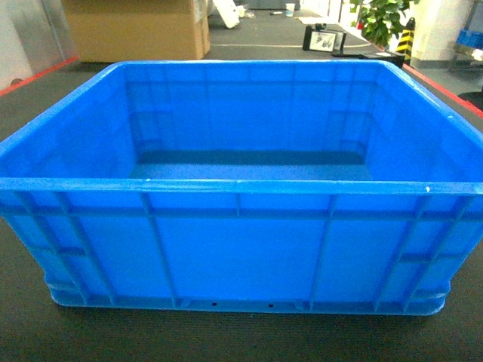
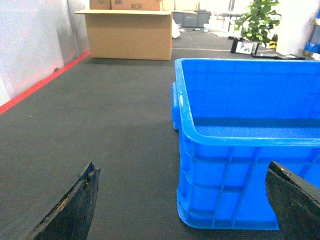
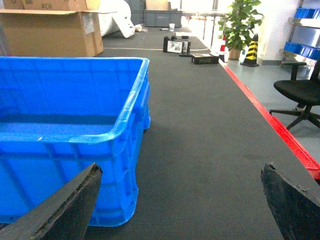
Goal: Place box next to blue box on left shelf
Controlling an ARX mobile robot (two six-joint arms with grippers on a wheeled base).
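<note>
The box (image 1: 241,249) is a large bright blue open-top crate with ribbed walls, standing empty on the dark floor and filling the head view. My left gripper (image 2: 182,167) is open, low over the floor at the box's (image 2: 240,170) near left corner, touching nothing. My right gripper (image 3: 180,167) is open too, low at the near right corner of the box (image 3: 60,100), its left finger (image 3: 70,210) in front of the box wall. Neither gripper shows in the head view. The left shelf and its blue box are out of view.
A big cardboard carton (image 1: 136,30) stands behind the box on the left, by a pale wall (image 2: 30,40). Red floor lines (image 3: 270,120) edge the dark mat on both sides. Right of it are a black office chair (image 3: 300,92), a potted plant (image 3: 240,22) and a striped cone (image 3: 251,50).
</note>
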